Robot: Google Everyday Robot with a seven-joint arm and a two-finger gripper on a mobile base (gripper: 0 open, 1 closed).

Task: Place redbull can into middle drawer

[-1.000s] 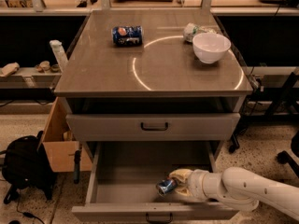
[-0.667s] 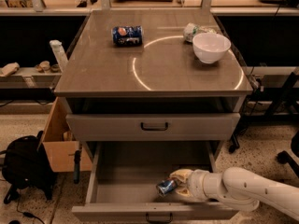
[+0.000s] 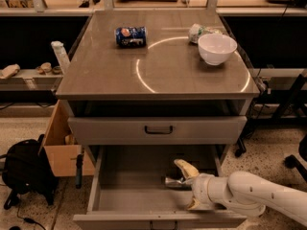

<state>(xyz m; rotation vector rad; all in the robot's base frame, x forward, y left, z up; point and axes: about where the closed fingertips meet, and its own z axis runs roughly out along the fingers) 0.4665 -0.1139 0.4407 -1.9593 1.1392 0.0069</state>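
Camera view shows the gripper (image 3: 184, 184) inside the middle drawer (image 3: 132, 193), at the tray's 4 o'clock corner. Its jaws stand spread, wider than the can is thick. The redbull can (image 3: 173, 181) lies on its side between them, touching the far finger (image 3: 184, 167). It appears to rest on the tray floor, with its shiny end pointing to 9 o'clock.

Judged step: release and withdrawal. For a clean result:
- Keep the jaws wide, so that neither pad drags the can.
- Back the arm (image 3: 259, 195) out toward 4 o'clock, rising over the drawer's front rim.
- Avoid the closed drawer front (image 3: 158, 128) at 12 o'clock overhead.
- Move slowly, since a round can on its side is likely to roll if nudged.

On the cabinet top, the dark blue can (image 3: 130, 36) at 11 o'clock and the white bowl (image 3: 217, 48) at 1 o'clock need no attention.
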